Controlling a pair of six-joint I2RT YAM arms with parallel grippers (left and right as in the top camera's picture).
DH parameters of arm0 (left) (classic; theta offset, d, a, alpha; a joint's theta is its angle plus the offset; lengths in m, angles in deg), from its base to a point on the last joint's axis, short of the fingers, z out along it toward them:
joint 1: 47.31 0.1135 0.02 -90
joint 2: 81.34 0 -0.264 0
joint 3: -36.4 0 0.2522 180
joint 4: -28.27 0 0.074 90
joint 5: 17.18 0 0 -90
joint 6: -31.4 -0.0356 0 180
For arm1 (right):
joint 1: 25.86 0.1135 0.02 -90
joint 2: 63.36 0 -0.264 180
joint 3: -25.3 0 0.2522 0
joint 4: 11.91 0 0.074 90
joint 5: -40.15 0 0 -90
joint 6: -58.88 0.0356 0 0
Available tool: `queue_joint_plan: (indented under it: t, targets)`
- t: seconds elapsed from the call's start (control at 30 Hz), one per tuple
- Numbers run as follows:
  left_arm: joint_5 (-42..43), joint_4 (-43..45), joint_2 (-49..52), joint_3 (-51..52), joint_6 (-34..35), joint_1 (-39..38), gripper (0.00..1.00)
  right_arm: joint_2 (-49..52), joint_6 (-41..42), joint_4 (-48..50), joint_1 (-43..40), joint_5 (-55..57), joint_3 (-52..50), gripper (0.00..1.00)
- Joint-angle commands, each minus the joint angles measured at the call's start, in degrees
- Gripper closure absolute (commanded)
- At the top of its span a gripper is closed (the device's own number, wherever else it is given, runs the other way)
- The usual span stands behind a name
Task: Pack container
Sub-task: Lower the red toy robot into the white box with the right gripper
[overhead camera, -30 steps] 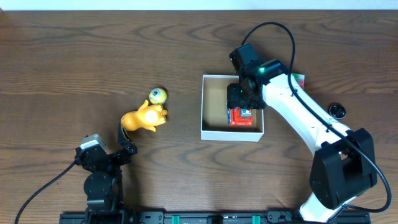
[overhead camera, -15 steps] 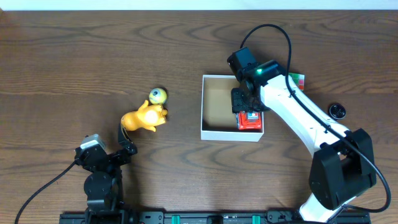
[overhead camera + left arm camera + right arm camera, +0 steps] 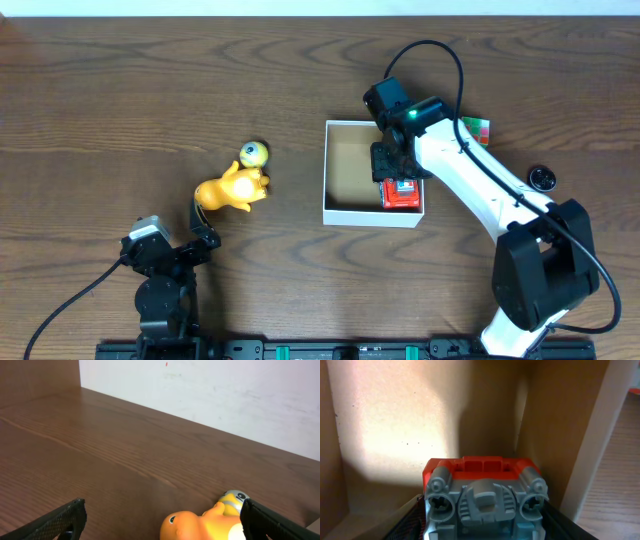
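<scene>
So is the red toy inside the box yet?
In. The red toy is held by the right gripper above the brown floor of the container, close to its right wall, as the overhead and right wrist views show.

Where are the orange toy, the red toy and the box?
orange toy [image 3: 228, 192], overhead view, its body.
red toy [image 3: 482, 500], right wrist view, its grey face.
box [image 3: 365, 217], overhead view, its white front wall.

my box [image 3: 370, 216] is white outside and brown inside. i see a red and grey toy [image 3: 482, 495] in the box. left of the box is an orange toy [image 3: 230, 190] on the dark brown, streaky table [image 3: 120, 100].
</scene>
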Motion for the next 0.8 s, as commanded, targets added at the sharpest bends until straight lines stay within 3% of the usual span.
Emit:
queue_joint_plan:
  t: [0.0,0.77]
  targets:
    - [-0.46,-0.39,-0.35,1.64,-0.96,0.2,0.02,0.57,0.72,0.52,0.79,1.05,1.01,0.57]
    - [-0.46,-0.37,-0.35,1.64,-0.96,0.2,0.02,2.23,2.62,1.36,0.79,0.83,0.98,0.55]
